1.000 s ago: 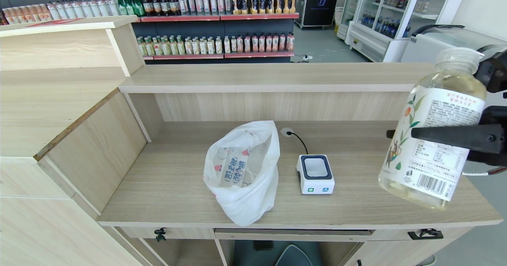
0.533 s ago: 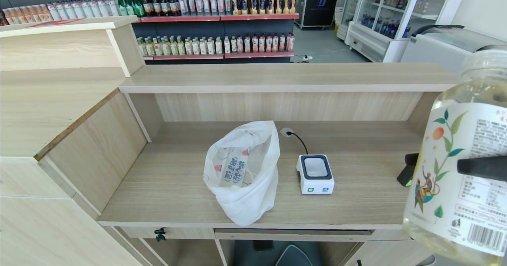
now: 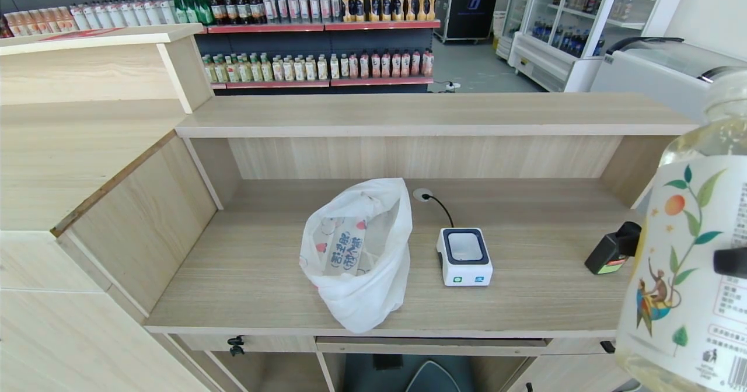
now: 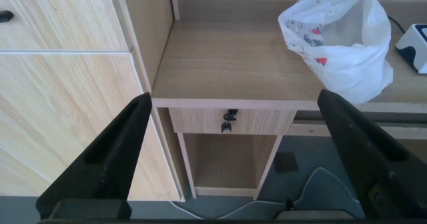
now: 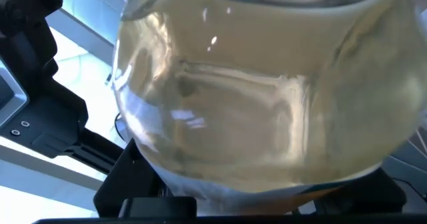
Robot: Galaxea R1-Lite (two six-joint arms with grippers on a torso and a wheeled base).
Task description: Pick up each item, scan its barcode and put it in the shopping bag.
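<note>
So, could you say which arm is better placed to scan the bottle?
The right: the right gripper holds the clear pale-yellow drink bottle right of the white box scanner; the left gripper hangs open, empty.

At 4 o'clock, bottle (image 3: 688, 252) cut by right & bottom edges; cap, barcode only partly in frame. Of right pincer (image 3: 734, 262), two dark finger stubs seen, rest hidden or cut off. Black item (image 3: 610, 251) on bench (image 3: 525, 304), 3 o'clock, partly behind bottle; type unclear. Blue writing in bag (image 3: 373, 298) is its own print.
</note>
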